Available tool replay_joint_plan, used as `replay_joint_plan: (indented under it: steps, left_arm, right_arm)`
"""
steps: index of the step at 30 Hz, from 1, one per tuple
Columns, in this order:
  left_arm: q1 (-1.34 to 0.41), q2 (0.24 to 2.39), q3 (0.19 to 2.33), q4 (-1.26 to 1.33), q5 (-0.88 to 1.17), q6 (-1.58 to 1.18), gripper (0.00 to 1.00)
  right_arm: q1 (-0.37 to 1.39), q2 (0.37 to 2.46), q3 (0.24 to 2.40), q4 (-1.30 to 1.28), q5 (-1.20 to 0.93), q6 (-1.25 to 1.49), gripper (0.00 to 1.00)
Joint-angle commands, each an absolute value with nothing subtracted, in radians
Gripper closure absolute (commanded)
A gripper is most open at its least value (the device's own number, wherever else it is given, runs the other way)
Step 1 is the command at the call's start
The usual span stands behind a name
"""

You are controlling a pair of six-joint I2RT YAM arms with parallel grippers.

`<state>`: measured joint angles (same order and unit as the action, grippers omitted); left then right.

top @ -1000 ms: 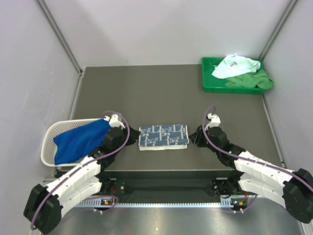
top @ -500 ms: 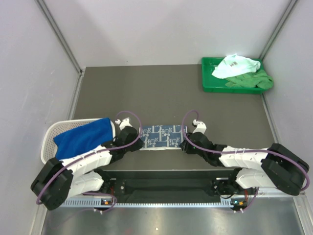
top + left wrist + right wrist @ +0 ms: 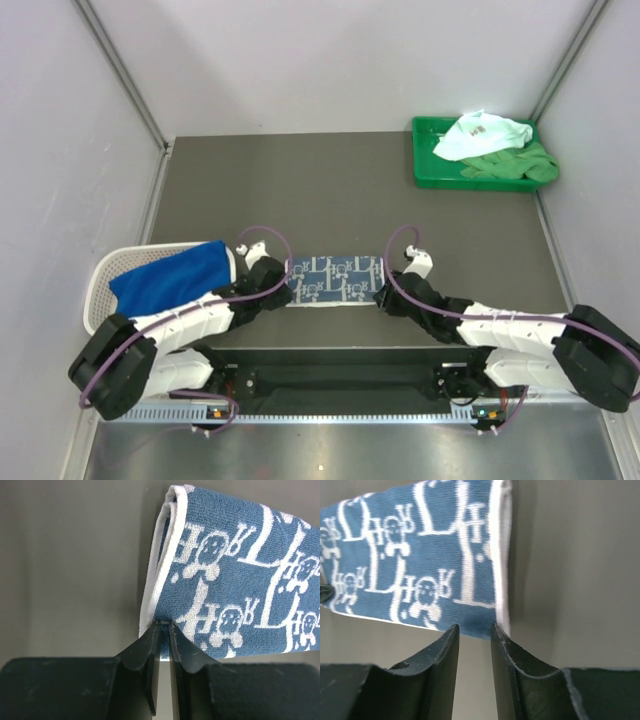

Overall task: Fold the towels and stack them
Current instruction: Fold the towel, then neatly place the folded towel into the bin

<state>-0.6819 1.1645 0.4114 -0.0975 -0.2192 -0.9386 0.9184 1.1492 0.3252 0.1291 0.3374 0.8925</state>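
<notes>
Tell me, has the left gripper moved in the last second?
Yes. The left gripper moved down to the printed towel's left edge.

soft even light overhead, wrist views dimmer (towel [image 3: 420, 555] casts faint shadow)

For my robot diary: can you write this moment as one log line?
printed towel: folded, on table | left gripper: shut on its corner | right gripper: open at other corner
</notes>
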Motion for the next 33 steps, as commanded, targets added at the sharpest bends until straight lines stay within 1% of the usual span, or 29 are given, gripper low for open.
replay_joint_plan:
  steps: [1,6,10,13,14,16,17,21,25,27,28,33]
  left_arm:
    - [-0.683,1.169,0.439,-0.169,-0.25,-0.919,0.83]
    - [-0.683,1.111,0.472,-0.21,-0.232,-0.89,0.8]
    - [-0.683,1.007,0.58,-0.311,-0.238,-0.844,0.75]
    - [-0.686,0.922,0.659,-0.365,-0.222,-0.804,0.67]
    - [-0.686,0.905,0.713,-0.406,-0.213,-0.793,0.64]
    - [-0.69,0.876,0.776,-0.452,-0.216,-0.767,0.62]
    - [-0.693,0.87,0.835,-0.475,-0.215,-0.758,0.61]
    - [-0.704,0.848,0.959,-0.554,-0.201,-0.723,0.6]
    - [-0.707,0.864,1.057,-0.655,-0.167,-0.667,0.61]
    - [-0.707,0.864,1.107,-0.696,-0.164,-0.652,0.61]
    - [-0.707,0.85,1.118,-0.71,-0.166,-0.638,0.61]
    - [-0.707,0.804,1.184,-0.804,-0.176,-0.608,0.6]
  right_arm:
    - [0.917,1.103,0.336,-0.053,0.408,0.876,0.68]
    - [0.931,1.032,0.402,-0.127,0.411,0.847,0.68]
    - [0.983,1.078,0.558,-0.189,0.457,0.824,0.68]
    - [1.02,1.182,0.678,-0.193,0.48,0.808,0.67]
    - [1.038,1.25,0.739,-0.181,0.482,0.801,0.66]
    - [1.06,1.326,0.808,-0.173,0.482,0.795,0.65]
    - [1.081,1.412,0.848,-0.175,0.486,0.79,0.64]
    - [1.12,1.627,1.101,-0.204,0.491,0.769,0.61]
    - [1.143,1.836,1.274,-0.262,0.505,0.761,0.55]
    - [1.16,1.885,1.351,-0.285,0.526,0.756,0.52]
    - [1.166,1.903,1.37,-0.293,0.534,0.755,0.48]
    - [1.19,2.017,1.476,-0.386,0.584,0.762,0.4]
